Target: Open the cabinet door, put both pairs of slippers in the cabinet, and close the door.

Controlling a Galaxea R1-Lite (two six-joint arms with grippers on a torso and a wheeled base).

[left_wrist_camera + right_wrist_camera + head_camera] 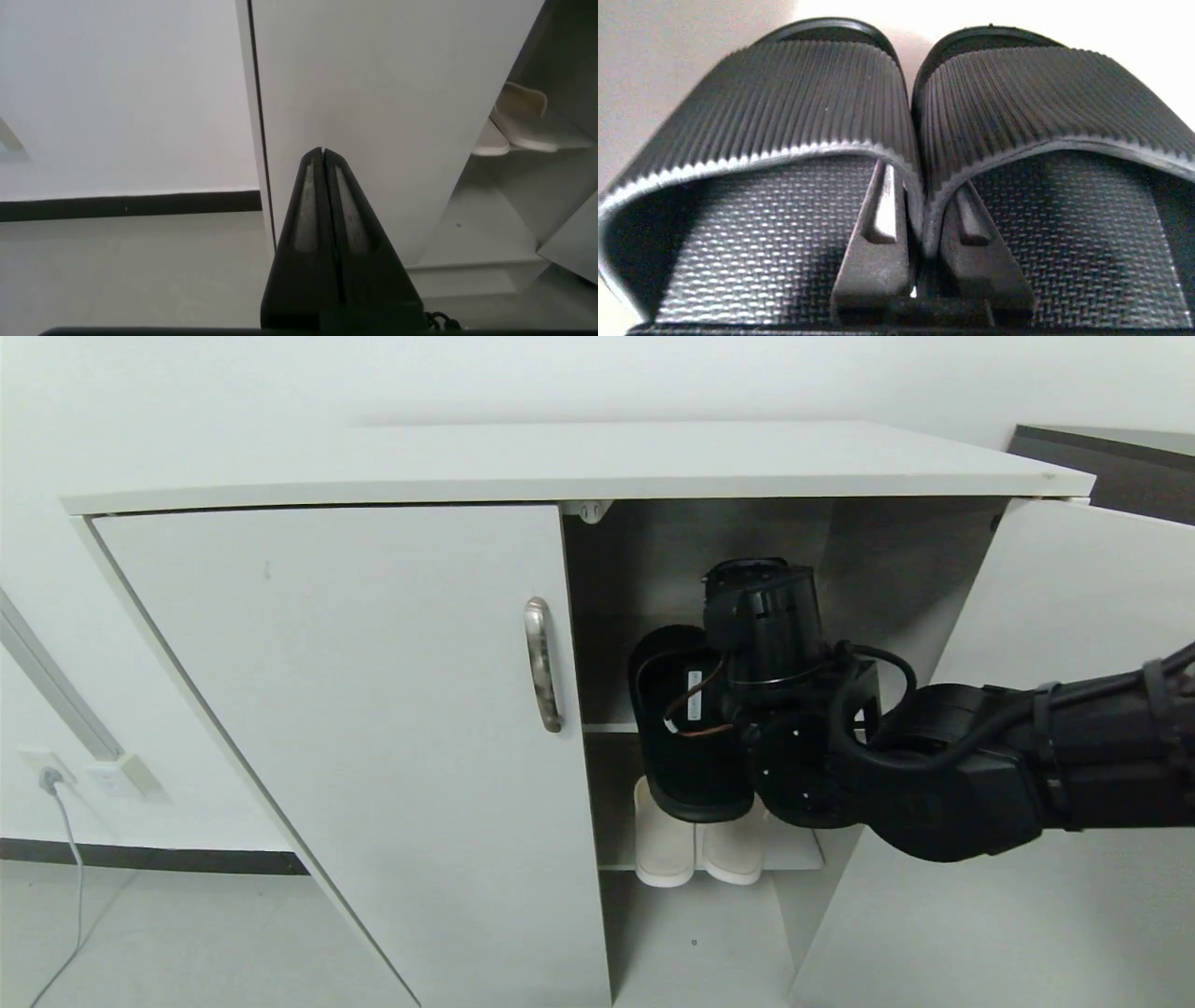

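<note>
The left gripper (323, 163) is nearest. Its two fingers are pressed flat against each other with nothing between them. It is low over the floor (131, 271), in front of the bottom of the left door (374, 84) and apart from it.

The right gripper (924, 210) comes in from the right, at the open right half of the cabinet (579, 457). It grasps the black slippers (686, 728). One finger is inside each slipper, and the two fingers squeeze the inner side walls of the pair together, so both slippers are carried as one piece. The fingers stand only a little apart, as far as the two walls allow.

The black slippers have wide ribbed straps (803, 103) and a finely patterned footbed. They lie side by side and touch each other along the inner edges. In the head view the pair is held almost upright in the cabinet opening, in front of the edge of the middle shelf (607, 728). Its lower end is just above the white slippers (695, 849); I cannot tell if they touch.

The white slippers stand together farther in, on the lower shelf (794, 859), with their ends at its front edge.

The right door (1074, 588) is swung wide open to the right. The left door is closed, with a metal handle (541, 663) near its right edge.

Far left, a wall socket (47, 770) has a cable plugged in.
</note>
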